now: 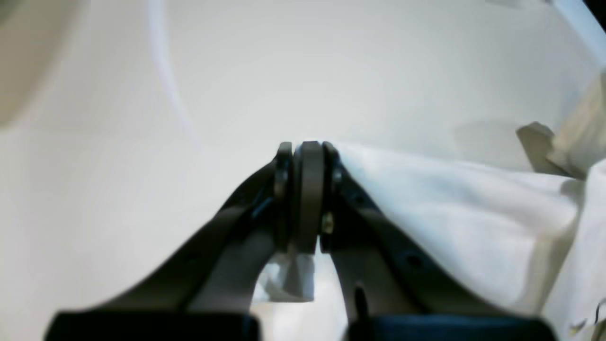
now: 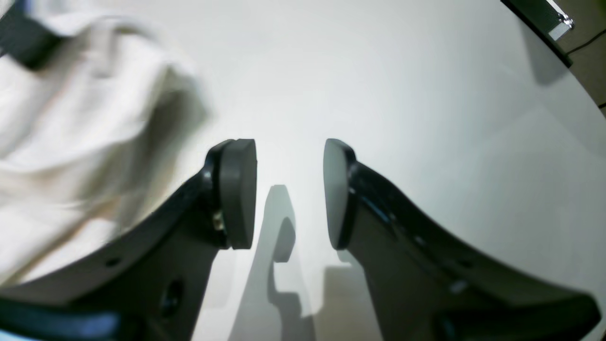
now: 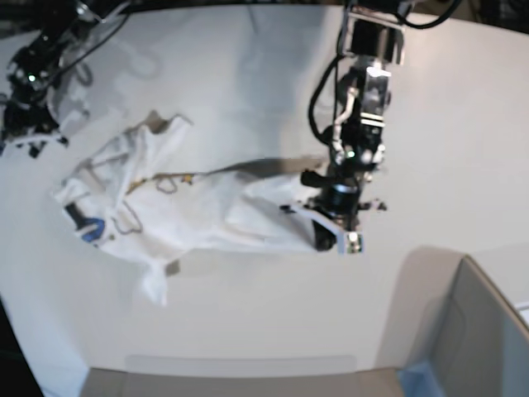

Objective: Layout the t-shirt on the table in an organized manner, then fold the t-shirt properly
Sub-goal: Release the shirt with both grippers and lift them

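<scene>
The white t-shirt (image 3: 207,207) lies crumpled across the left and middle of the table (image 3: 248,314), with blue print showing near its left end. My left gripper (image 3: 329,234) is at the shirt's right edge. In the left wrist view the left gripper (image 1: 307,149) is shut on that edge, and the t-shirt (image 1: 450,203) stretches away to the right. My right gripper (image 3: 33,132) is at the far left, just beyond the shirt. In the right wrist view the right gripper (image 2: 289,189) stands open over the bare table (image 2: 378,71), with the t-shirt (image 2: 71,142) bunched to its left.
A grey box corner (image 3: 479,331) stands at the front right of the table. A dark strip with a metal fitting (image 2: 554,23) runs past the table's curved edge in the right wrist view.
</scene>
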Robot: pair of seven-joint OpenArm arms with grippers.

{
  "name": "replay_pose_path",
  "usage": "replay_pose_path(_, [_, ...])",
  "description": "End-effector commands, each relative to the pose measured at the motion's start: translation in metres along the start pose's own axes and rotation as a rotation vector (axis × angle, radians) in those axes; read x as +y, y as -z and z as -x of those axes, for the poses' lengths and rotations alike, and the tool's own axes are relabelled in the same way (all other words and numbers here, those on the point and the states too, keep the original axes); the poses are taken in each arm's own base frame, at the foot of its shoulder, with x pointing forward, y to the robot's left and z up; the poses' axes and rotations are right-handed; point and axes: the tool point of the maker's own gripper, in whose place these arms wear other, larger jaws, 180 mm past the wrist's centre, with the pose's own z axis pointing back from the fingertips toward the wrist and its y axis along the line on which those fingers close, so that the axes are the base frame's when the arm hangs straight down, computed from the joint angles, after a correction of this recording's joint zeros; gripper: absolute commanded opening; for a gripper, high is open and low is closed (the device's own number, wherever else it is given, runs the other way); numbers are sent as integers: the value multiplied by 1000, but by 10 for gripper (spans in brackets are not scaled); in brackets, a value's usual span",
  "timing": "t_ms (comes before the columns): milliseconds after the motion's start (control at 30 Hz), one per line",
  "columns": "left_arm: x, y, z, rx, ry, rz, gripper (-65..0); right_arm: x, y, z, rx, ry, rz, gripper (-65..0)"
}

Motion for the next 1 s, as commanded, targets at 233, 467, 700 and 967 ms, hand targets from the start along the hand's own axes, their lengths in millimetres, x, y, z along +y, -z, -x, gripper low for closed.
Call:
replay_pose_path(233, [85, -35, -34, -124, -10, -174, -650, 26, 1, -17, -54, -45, -64, -418])
replay_pose_path(467, [155, -52, -51, -167, -76, -343, -645, 46, -7, -20, -69, -89, -113, -418])
replay_pose_path(700, [124, -45, -25, -77, -44, -268, -407, 93, -27, -23, -103, -167, -229, -418])
replay_pose_path(967, [113, -60, -43, -132, -27, -245, -403, 173, -67, -11, -130, -331, -463, -418])
